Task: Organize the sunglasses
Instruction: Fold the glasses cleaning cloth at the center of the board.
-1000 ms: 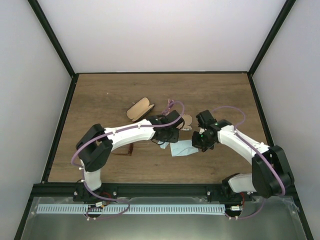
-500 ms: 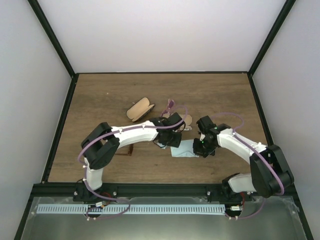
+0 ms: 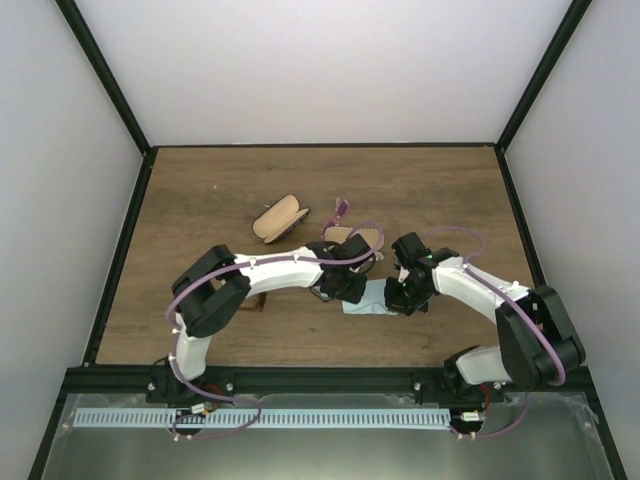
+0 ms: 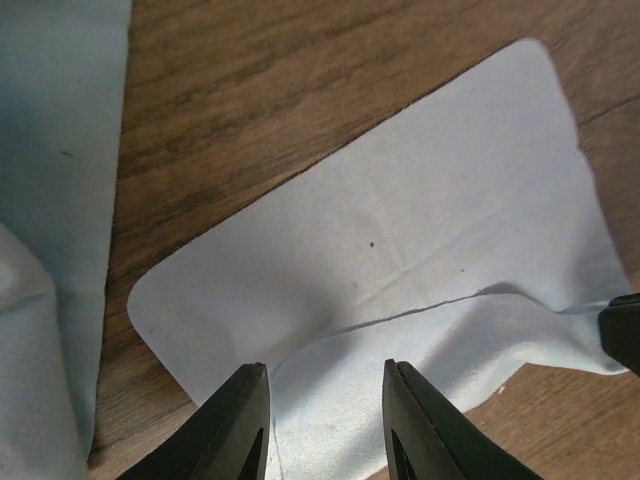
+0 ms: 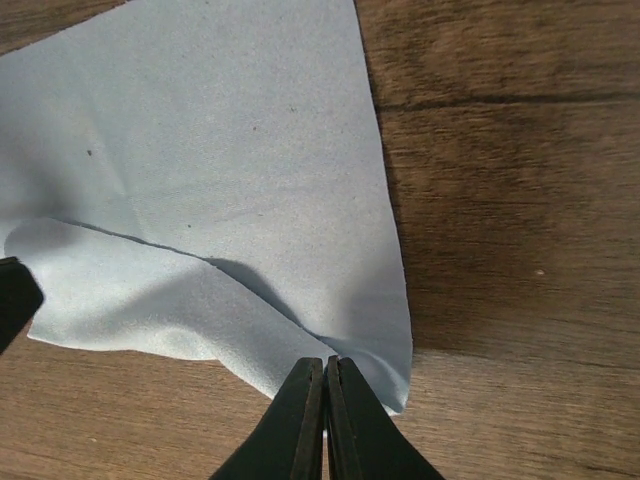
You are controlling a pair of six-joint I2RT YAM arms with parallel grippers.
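Cloth-handling stage of the sunglasses task, seen from above and from both wrists. Over the preceding second the left gripper (image 4: pixel 325 378) had swung down and across toward the right arm. Its jaws had narrowed but stood part open, straddling a raised flap of the light blue square microfibre cloth (image 4: pixel 400 230) without yet pinching it. The right gripper (image 5: pixel 325 378) had stayed fully closed, nipping the corner of that cloth at its fingertips and holding the edge up. A fold therefore ran across the cloth from one gripper to the other.

A second pale blue cloth (image 4: pixel 60 120) lay rumpled just to the left of the left fingers. Two tan oval cases sat on the far side of the grippers, one (image 3: pixel 366 237) close and one (image 3: pixel 280 218) well off to the left.

The slim sunglasses with a dark reddish-brown frame (image 3: pixel 259 301) seemed to lie well back from the left gripper, toward its base. They showed only as a dark sliver beside the left forearm, and neither gripper held them. By this evidence the work was still on the cloth, and the eyewear remained to be stowed.

The brown wood-grain tabletop (image 3: pixel 200 190) was bounded by black frame rails (image 3: pixel 118 250) and plain white walls (image 3: pixel 320 70).
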